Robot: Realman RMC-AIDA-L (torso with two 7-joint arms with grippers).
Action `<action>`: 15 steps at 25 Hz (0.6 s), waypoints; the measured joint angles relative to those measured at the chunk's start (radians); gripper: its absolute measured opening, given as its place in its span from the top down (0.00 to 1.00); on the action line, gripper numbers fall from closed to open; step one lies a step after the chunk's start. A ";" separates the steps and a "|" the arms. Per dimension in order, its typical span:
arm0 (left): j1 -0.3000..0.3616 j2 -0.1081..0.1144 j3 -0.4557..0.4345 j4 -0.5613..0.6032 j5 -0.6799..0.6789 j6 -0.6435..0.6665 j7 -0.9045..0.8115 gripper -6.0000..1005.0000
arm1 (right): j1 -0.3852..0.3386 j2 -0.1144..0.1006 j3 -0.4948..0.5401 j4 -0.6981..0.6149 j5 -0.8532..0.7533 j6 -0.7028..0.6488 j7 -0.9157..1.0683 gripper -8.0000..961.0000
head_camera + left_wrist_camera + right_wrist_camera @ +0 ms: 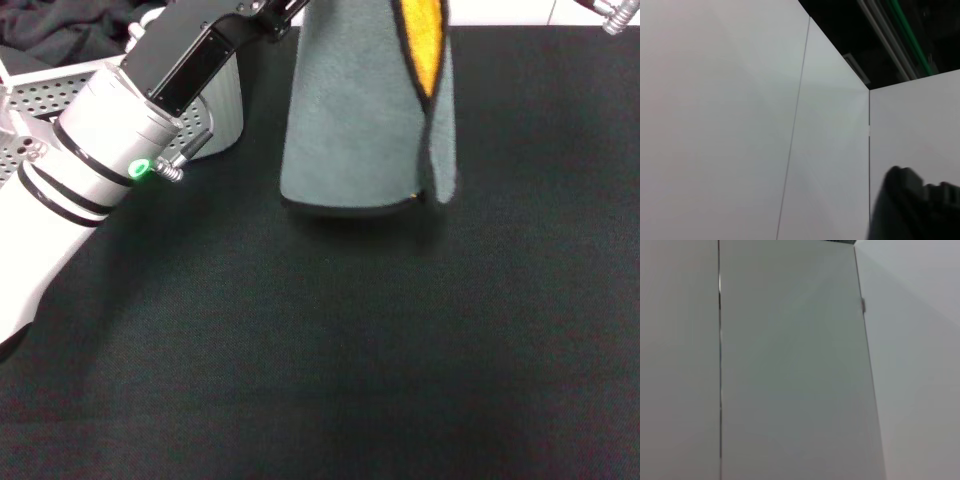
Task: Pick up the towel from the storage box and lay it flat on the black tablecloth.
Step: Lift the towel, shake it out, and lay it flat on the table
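Note:
The towel hangs upright over the black tablecloth in the head view. Its grey-green side faces me, and a yellow strip with black edging shows at its upper right. Its lower edge hovers just above the cloth. My left gripper reaches over from the left to the towel's top corner at the picture's upper edge and is shut on it. The storage box, light grey and perforated, stands at the far left behind my left arm. Of my right arm, only a metal part shows at the top right; its gripper is out of view.
A dark grey cloth lies behind the box at the top left. Both wrist views show only white wall panels; a dark shape sits in a corner of the left one. The tablecloth spreads wide in front of the towel.

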 joint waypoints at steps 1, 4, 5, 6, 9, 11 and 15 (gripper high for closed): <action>0.000 0.000 0.005 0.000 -0.002 0.000 0.000 0.23 | 0.000 0.000 -0.007 0.000 0.004 -0.012 -0.011 0.98; 0.000 0.000 0.017 0.000 -0.013 -0.001 0.000 0.22 | 0.000 0.000 -0.027 0.000 0.016 -0.041 -0.048 0.98; 0.001 0.000 0.019 0.000 -0.016 -0.001 0.000 0.22 | 0.000 0.000 -0.034 0.001 0.023 -0.050 -0.062 0.98; 0.001 0.000 0.019 0.000 -0.018 -0.001 0.000 0.22 | 0.000 0.000 -0.039 0.001 0.026 -0.056 -0.073 0.98; 0.001 0.000 0.020 0.000 -0.020 -0.002 0.000 0.22 | 0.000 0.000 -0.068 0.001 0.048 -0.084 -0.111 0.98; -0.001 0.000 0.021 0.000 -0.021 -0.002 0.000 0.22 | 0.000 0.000 -0.088 0.002 0.067 -0.105 -0.139 0.98; -0.001 0.000 0.024 0.016 -0.021 -0.027 0.002 0.22 | -0.002 0.000 -0.122 0.000 0.103 -0.136 -0.188 0.98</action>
